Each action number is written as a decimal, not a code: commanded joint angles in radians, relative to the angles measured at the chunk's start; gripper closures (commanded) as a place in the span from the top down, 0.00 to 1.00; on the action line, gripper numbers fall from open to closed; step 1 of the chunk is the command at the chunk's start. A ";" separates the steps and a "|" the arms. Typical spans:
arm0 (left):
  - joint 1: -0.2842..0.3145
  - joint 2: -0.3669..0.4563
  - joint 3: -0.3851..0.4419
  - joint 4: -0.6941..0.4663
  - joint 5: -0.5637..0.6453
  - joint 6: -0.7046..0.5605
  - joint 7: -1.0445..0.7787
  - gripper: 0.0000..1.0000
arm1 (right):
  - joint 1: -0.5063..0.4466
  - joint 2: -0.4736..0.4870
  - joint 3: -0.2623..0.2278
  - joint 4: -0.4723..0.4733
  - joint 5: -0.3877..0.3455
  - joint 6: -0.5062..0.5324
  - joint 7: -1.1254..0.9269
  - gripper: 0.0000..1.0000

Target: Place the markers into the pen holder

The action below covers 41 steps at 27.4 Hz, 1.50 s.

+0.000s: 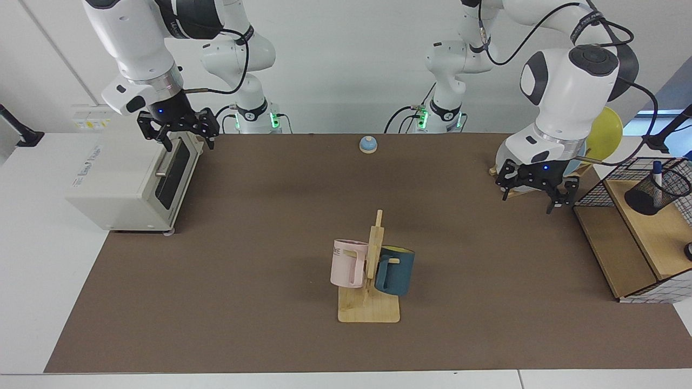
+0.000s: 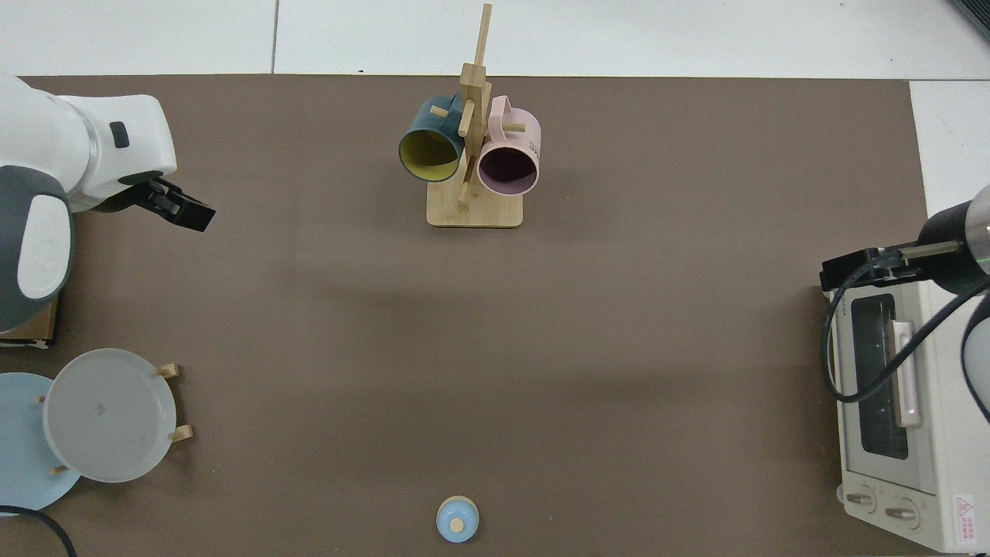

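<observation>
The marker (image 1: pixel 657 175) stands upright inside the pen holder (image 1: pixel 655 191), so the left end effector (image 1: pixel 534 187) hovers empty, fingers apart, just beside it, while the right end effector (image 1: pixel 179 129), also spread, waits far across the desk.

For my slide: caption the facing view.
Marker stands in the pen holder; left tool hangs open beside the basket.

we see a matt brown mat (image 1: pixel 243 259) over the white desk (image 1: pixel 38 259), a pale wooden mug rack (image 1: pixel 370 308), glossy white plastic arm shells (image 1: pixel 567 92), a black wire-mesh pen holder (image 1: pixel 657 192) on a wooden shelf (image 1: pixel 657 232), and a smooth cream toaster oven (image 1: pixel 121 181).
</observation>
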<state>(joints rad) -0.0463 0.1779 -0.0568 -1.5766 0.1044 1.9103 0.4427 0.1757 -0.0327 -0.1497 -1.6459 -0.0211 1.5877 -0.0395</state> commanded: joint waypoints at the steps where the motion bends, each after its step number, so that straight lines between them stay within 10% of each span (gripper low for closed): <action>1: 0.000 -0.040 -0.006 -0.005 0.008 0.001 -0.002 1.00 | -0.013 -0.018 0.009 -0.015 0.003 0.009 -0.016 1.00; 12: 0.003 -0.109 0.018 -0.016 -0.014 -0.158 -0.452 1.00 | -0.013 -0.018 0.009 -0.015 0.003 0.009 -0.016 1.00; 25: 0.049 -0.278 0.031 -0.227 -0.127 -0.129 -0.470 1.00 | -0.013 -0.018 0.009 -0.015 0.003 0.009 -0.016 1.00; 41: 0.029 -0.282 0.029 -0.232 -0.097 -0.180 -0.394 1.00 | -0.013 -0.018 0.009 -0.015 0.003 0.009 -0.016 1.00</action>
<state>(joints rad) -0.0087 -0.0781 -0.0335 -1.7778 0.0011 1.7175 0.0301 0.1757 -0.0327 -0.1497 -1.6459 -0.0211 1.5877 -0.0395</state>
